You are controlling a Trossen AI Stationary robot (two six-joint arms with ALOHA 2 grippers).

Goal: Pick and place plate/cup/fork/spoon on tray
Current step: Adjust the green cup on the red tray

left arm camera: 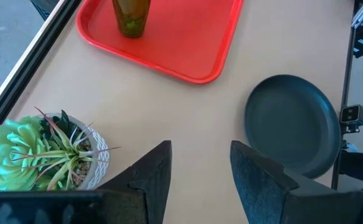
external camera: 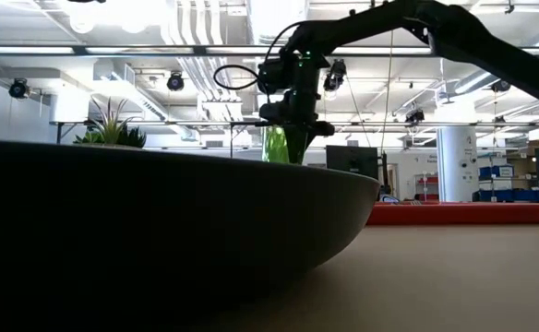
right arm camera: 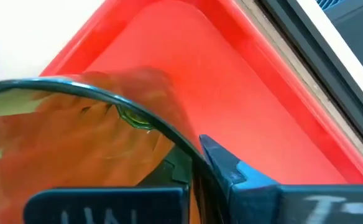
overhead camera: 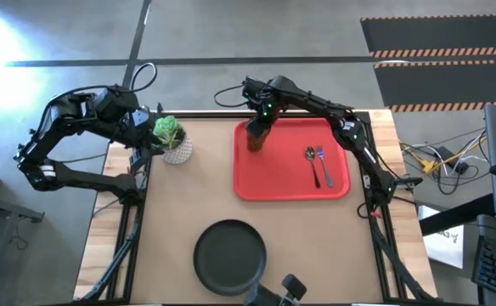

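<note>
The right pincer (overhead camera: 257, 127) is clamped on the rim of the olive-green cup (overhead camera: 256, 138) standing in the red tray's (overhead camera: 286, 183) far left corner, directly beneath it; the left pincer (left arm camera: 200, 163) waits with fingers apart.

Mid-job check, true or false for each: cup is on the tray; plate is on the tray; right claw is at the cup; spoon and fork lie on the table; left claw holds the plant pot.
1. The cup stands on the tray. True.
2. The plate is on the tray. False: it lies on the table.
3. The right claw is shut on the cup's rim. True.
4. The spoon and fork lie on the table. False: both are on the tray.
5. The left claw holds the plant pot. False: it is open and empty.
</note>
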